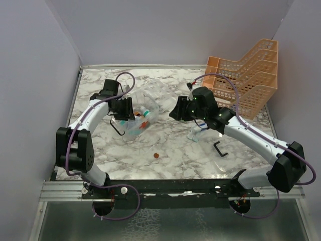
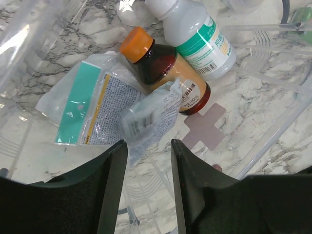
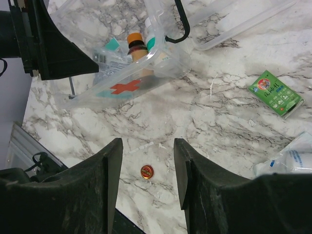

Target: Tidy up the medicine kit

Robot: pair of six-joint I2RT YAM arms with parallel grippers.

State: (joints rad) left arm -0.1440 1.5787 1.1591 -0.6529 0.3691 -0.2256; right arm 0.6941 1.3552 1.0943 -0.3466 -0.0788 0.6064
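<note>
From above, the left gripper (image 1: pixel 123 108) is hanging over the left end of the medicine kit (image 1: pixel 150 108). The kit is a clear box sitting left of centre on the bench (image 1: pixel 165 145). The right gripper (image 1: pixel 175 111) is hovering just to its right, in front of an orange rack (image 1: pixel 246 75).

At the left wrist, the fingers (image 2: pixel 116 168) are standing apart and gripping nothing. A small sachet (image 2: pixel 146 117) is lying just beyond their tips inside the box, against a brown bottle (image 2: pixel 161 68) and near a white bottle (image 2: pixel 200 39).

At the right wrist, the jaws are standing apart and empty over bare bench. A small red disc (image 3: pixel 146 171) shows between them, with the kit further off at the upper left and a green packet (image 3: pixel 274 93) lying off to the right.
</note>
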